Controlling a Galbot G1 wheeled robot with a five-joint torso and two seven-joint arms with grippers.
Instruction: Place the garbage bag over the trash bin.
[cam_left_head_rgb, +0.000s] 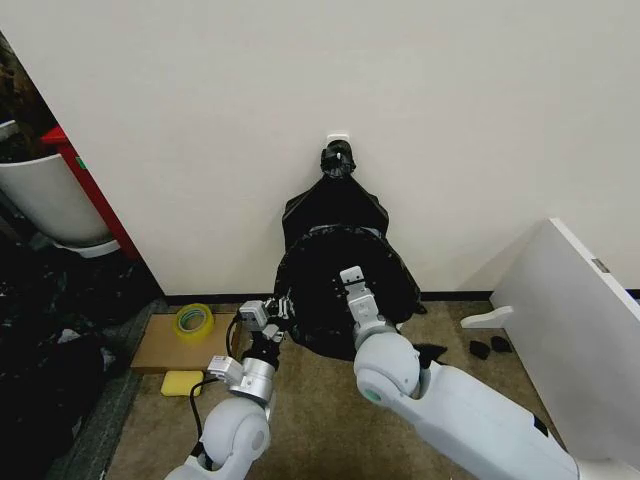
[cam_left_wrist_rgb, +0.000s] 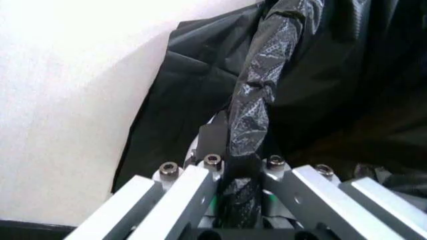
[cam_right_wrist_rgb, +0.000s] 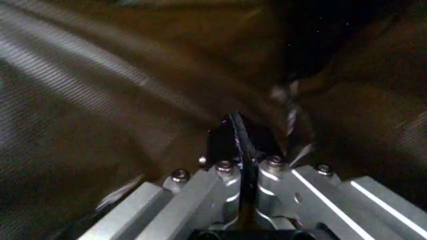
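The garbage bag (cam_left_head_rgb: 320, 300), glossy crinkled black plastic, is spread into a round mouth low against the wall. The trash bin is hidden under it. My left gripper (cam_left_head_rgb: 272, 318) is at the bag's left edge, and in the left wrist view this gripper (cam_left_wrist_rgb: 233, 157) is shut on a rolled strip of the bag's rim (cam_left_wrist_rgb: 257, 95). My right gripper (cam_left_head_rgb: 352, 287) reaches into the middle of the bag's mouth. In the right wrist view the right gripper (cam_right_wrist_rgb: 241, 135) is shut on nothing.
A smooth black bundle with a knotted top (cam_left_head_rgb: 338, 162) hangs on the wall behind the bag. On the floor at left are a yellow tape roll (cam_left_head_rgb: 194, 318) on cardboard (cam_left_head_rgb: 160, 352) and a yellow sponge (cam_left_head_rgb: 182, 383). A white tub (cam_left_head_rgb: 50, 200) stands far left. A white panel (cam_left_head_rgb: 575, 310) leans at right.
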